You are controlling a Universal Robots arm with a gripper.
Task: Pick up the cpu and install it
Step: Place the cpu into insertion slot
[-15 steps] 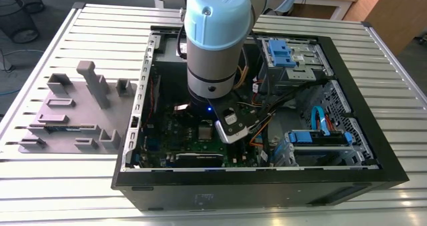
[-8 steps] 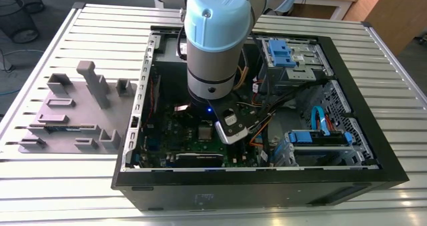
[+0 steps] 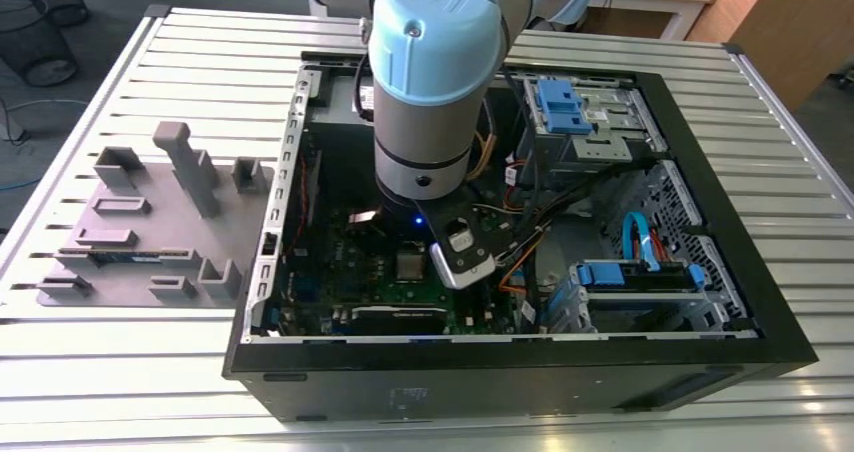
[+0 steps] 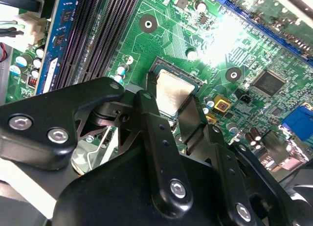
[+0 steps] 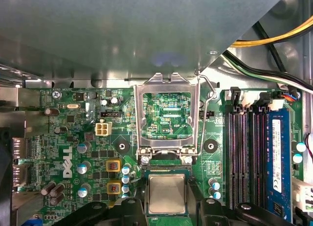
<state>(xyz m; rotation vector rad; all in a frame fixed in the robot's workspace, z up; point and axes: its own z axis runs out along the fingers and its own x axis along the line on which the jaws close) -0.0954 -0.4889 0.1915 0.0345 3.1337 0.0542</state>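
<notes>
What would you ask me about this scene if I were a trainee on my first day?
1. True or false: the rectangular silvery metal socket lid is flipped open.
2. Where is the small square silvery chip? A: on the grey tray. B: by that lid's hinge, at the black hand. C: in a blue drive bay.
3. Fill in: the large printed circuit board is coloured ___.
Key: 1 true; 2 B; 3 green.
</notes>
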